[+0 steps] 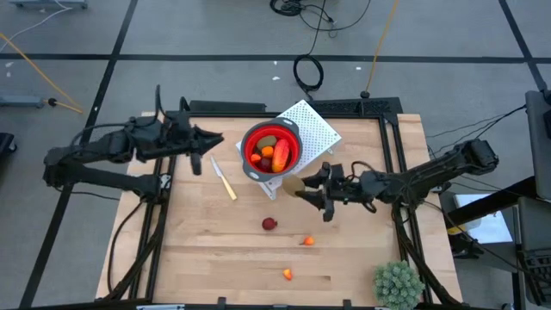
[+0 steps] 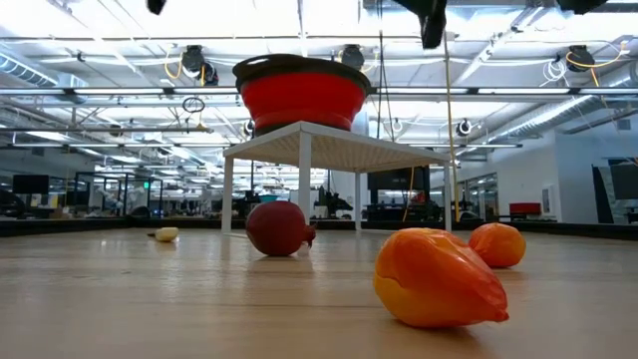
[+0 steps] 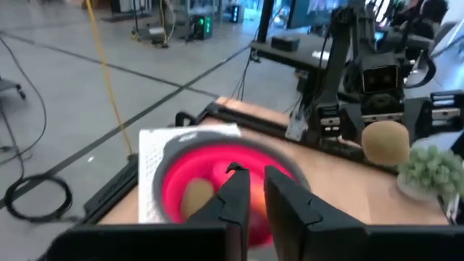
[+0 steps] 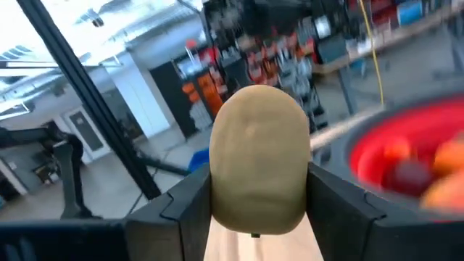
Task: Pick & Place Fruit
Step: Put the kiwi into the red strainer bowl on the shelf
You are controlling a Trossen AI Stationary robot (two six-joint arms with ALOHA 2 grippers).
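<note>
On the counter (image 1: 198,258) lie three loose fruit pieces: one dark red ball (image 1: 269,224) and two small orange bits (image 1: 308,241) (image 1: 287,275). One olive-brown oval (image 1: 295,185) sits between the fingers of the right end effector (image 1: 303,188). There is one red bowl (image 1: 253,140), with at least three pieces inside; the exact number is unclear. There are also one knife (image 1: 224,181), one white rack (image 1: 320,129) and one spiky green plant ball (image 1: 398,283).
</note>
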